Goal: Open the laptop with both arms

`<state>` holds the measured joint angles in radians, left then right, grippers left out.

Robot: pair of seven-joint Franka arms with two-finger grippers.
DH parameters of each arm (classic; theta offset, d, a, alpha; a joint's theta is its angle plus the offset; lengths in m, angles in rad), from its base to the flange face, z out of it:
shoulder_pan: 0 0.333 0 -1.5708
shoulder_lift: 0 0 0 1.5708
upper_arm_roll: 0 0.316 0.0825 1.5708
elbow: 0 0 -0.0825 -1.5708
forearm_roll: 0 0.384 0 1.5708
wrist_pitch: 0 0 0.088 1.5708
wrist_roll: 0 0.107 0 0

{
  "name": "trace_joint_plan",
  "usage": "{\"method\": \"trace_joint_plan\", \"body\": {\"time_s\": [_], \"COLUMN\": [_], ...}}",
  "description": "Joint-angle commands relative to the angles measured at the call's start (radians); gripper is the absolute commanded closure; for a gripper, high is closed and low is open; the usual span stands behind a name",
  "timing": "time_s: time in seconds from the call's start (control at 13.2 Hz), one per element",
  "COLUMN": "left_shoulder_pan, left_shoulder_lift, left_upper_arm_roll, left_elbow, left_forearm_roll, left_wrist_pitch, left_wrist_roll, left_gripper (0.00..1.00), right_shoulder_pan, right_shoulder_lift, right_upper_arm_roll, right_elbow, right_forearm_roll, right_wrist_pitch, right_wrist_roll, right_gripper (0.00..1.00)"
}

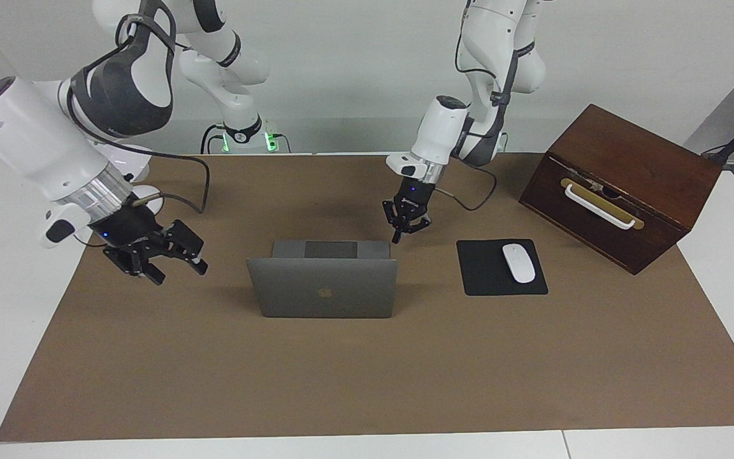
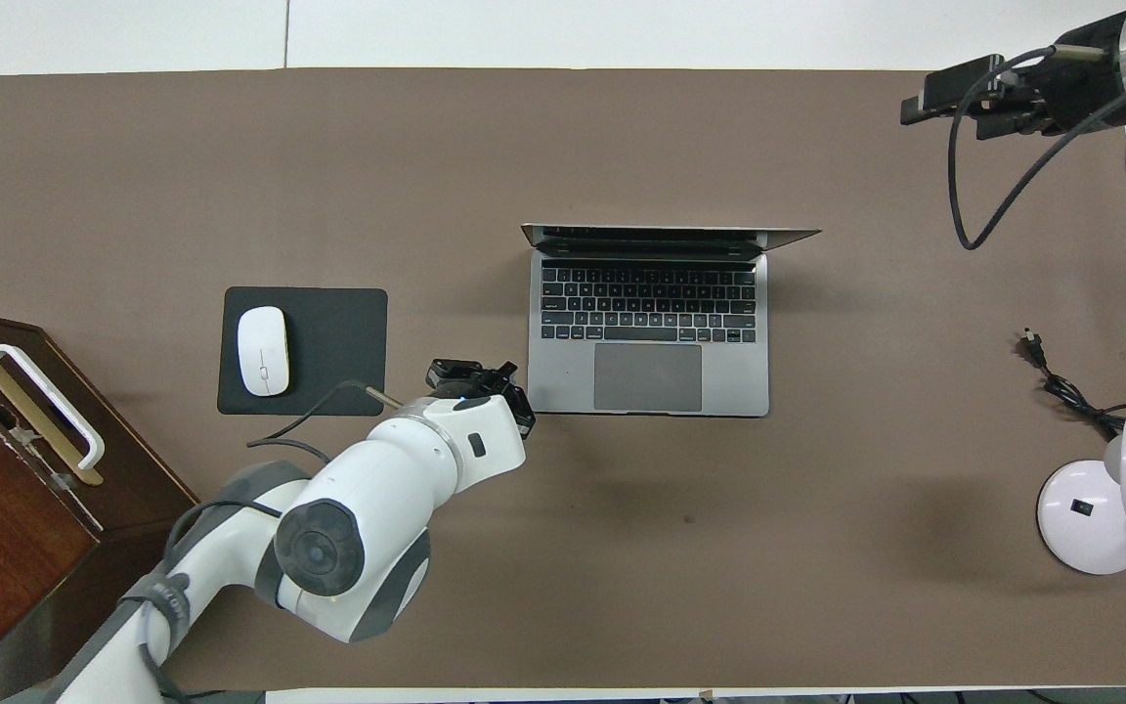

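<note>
The laptop (image 1: pixel 323 288) (image 2: pixel 649 332) stands open in the middle of the brown mat, its lid upright with the logo side turned away from the robots; keyboard and trackpad show in the overhead view. My left gripper (image 1: pixel 396 240) (image 2: pixel 502 377) is shut, empty, and hangs just above the base's corner nearest the robots at the left arm's end. My right gripper (image 1: pixel 179 273) (image 2: pixel 918 100) is open and holds nothing. It hovers over bare mat, well clear of the lid, toward the right arm's end of the table.
A black mouse pad (image 1: pixel 485 280) (image 2: pixel 338 347) with a white mouse (image 1: pixel 518 262) (image 2: pixel 262 350) lies beside the laptop toward the left arm's end. A brown wooden box (image 1: pixel 622 185) stands at that end. A white lamp base (image 2: pixel 1086 518) and a black cable (image 2: pixel 1061 386) sit at the right arm's end.
</note>
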<state>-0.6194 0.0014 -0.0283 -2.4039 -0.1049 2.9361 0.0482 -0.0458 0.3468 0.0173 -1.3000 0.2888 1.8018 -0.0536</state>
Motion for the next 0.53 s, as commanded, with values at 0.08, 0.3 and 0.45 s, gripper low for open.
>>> {"method": "trace_joint_plan", "body": {"time_s": [0.08, 0.3, 0.45], "left_shoulder_pan": [0.073, 0.154, 0.202], "left_shoulder_lift": [-0.092, -0.133, -0.147], "left_upper_arm_roll": [0.001, 0.001, 0.001], "left_elbow": [0.132, 0.262, 0.322], "left_forearm_roll": [0.001, 0.014, 0.019], "left_wrist_pitch": [-0.378, -0.640, -0.753], "left_wrist_roll": [0.007, 0.010, 0.016], "left_gripper": [1.00, 0.82, 0.55], "right_shoulder_pan": [0.000, 0.000, 0.003], "right_shoulder_lift": [-0.142, -0.233, -0.377], "right_upper_arm_roll": [0.010, 0.012, 0.010], "right_elbow": [-0.014, -0.111, -0.328], "right_forearm_roll": [-0.149, -0.210, -0.227], "right_wrist_pitch": [-0.169, -0.245, -0.224], "right_wrist_roll": [-0.003, -0.002, 0.015], "right_gripper": [0.02, 0.02, 0.03]}}
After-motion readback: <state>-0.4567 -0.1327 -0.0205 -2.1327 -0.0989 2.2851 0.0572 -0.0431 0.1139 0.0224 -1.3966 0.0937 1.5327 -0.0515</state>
